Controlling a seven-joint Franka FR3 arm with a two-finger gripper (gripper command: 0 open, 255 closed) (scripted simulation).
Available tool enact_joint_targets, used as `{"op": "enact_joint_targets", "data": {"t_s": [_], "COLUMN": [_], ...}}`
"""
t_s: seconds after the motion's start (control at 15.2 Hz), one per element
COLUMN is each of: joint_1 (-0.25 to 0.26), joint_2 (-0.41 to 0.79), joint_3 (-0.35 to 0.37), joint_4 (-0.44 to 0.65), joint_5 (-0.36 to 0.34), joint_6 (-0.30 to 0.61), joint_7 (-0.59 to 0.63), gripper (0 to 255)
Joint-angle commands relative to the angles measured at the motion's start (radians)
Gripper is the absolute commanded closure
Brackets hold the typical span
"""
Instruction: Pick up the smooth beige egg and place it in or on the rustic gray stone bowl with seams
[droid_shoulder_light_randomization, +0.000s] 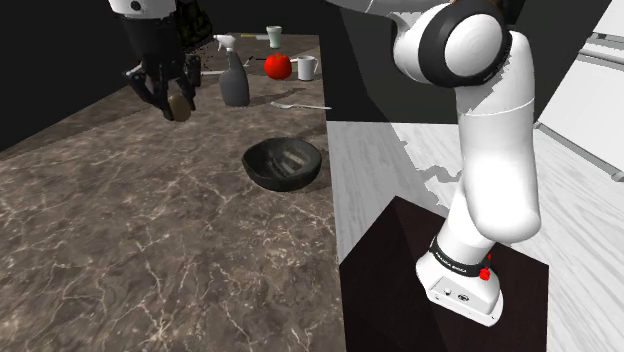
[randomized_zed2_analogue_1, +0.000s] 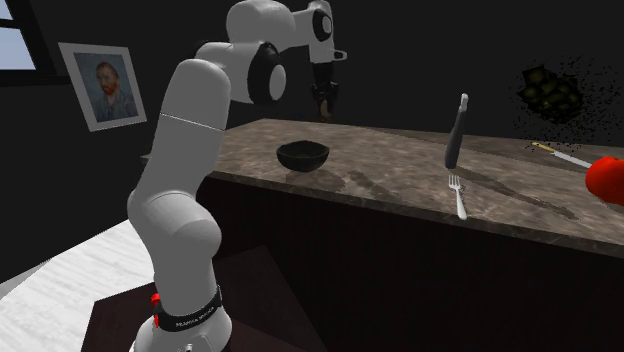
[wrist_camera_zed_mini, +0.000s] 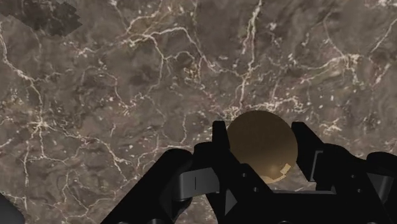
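Gripper clasps the brownish egg snugly between both fingers, in the air over the marble counter, up and left of the dark bowl in the shoulder view, well apart from its bare hollow.

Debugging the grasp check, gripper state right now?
Gripper: shut on the tan egg, lifted above the marble counter.
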Motion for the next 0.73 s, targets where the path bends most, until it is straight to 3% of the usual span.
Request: {"op": "enact_joint_targets", "data": {"t_s": [0.0,0.33,0.66], "joint_1": [-0.049,-0.130,-0.156], "joint_2": [-0.117,-0.380,-0.609], "joint_3": [0.009,-0.002,-0.044], "joint_4": [-0.168,-0.498,-0.742], "joint_5": [0.043,0.150,0.234], "joint_6": [0.057,0.150,0.186], "joint_7": [-0.008,-0.067,-0.142], "gripper": [255,255,255]}}
